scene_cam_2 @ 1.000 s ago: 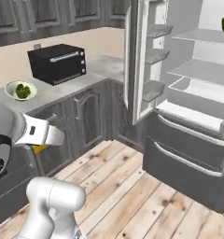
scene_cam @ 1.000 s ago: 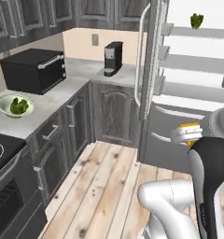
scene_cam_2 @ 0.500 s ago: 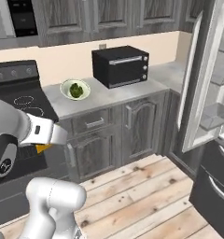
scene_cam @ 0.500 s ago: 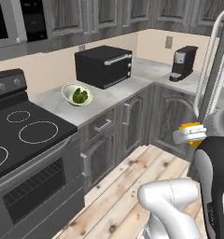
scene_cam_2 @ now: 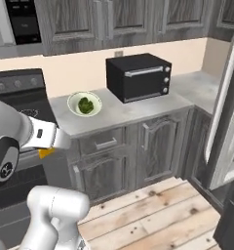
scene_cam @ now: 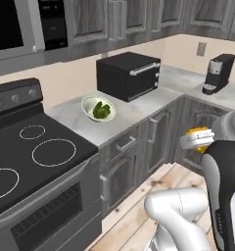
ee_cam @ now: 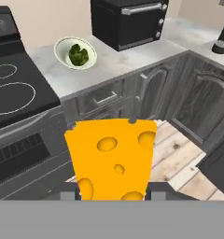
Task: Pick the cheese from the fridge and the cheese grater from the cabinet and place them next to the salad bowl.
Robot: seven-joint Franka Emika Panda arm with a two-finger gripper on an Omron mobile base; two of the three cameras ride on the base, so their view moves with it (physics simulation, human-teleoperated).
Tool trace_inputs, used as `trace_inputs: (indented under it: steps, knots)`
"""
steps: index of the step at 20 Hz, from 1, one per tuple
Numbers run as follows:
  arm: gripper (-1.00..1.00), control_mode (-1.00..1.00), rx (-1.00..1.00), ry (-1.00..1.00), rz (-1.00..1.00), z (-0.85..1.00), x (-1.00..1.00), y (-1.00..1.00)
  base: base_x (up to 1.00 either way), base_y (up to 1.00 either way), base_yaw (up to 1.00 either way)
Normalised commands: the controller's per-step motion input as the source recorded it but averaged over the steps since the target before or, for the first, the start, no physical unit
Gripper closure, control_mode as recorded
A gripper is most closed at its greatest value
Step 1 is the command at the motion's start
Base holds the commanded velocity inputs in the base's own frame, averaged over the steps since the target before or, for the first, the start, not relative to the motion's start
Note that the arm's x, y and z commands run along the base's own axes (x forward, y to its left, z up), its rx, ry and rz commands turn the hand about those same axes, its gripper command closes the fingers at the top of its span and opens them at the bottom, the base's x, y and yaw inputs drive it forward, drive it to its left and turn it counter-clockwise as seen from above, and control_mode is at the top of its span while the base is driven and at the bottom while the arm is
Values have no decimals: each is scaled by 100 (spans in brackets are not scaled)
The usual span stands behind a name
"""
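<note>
- The gripper [ee_cam: 111,196] is clenched on the cheese [ee_cam: 112,158]; in the hand view its fingers are almost wholly hidden behind the wedge, so their grip is judged from how the block sits between them.
- The cheese is an orange-yellow block with round holes, held up off the floor in front of the lower cupboards.
- In the left base view the cheese [scene_cam: 198,133] peeks out as a yellow edge at the end of the white hand, near the arm's dark joint.
- In the right base view a small orange bit of the cheese [scene_cam_2: 46,153] shows under the white wrist, level with the drawer fronts.
- Beyond the cheese lie the grey cupboard doors and drawer [ee_cam: 104,98] under the tabletop [scene_cam: 134,110], and the wooden floor [scene_cam_2: 153,210] below.
- The salad bowl [scene_cam: 98,108] stands on the tabletop, well apart from the gripper, with dark green leaves inside.
- The bowl sits between the black stove [scene_cam: 31,157] and the black toaster oven [scene_cam: 129,75], closer to the toaster oven.
- A coffee maker [scene_cam: 216,73] stands farther along the tabletop, by the corner.
- The fridge [scene_cam_2: 226,122] shows its open door at the right edge of the right base view.
</note>
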Motion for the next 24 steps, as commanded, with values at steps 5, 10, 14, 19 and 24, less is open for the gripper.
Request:
trace_inputs:
  steps: [5, 10, 14, 19, 24]
  knots:
    - [100, 100, 0, 0, 0, 0, 0, 0, 5, -3, 51]
    - [100, 100, 0, 0, 0, 0, 0, 0, 12, -8, 52]
    - [100, 100, 0, 0, 0, 0, 0, 0, 16, -14, 47]
    - [100, 100, 0, 0, 0, 0, 0, 0, 60, -39, 23]
    - [100, 100, 0, 0, 0, 0, 0, 0, 84, -30, -10]
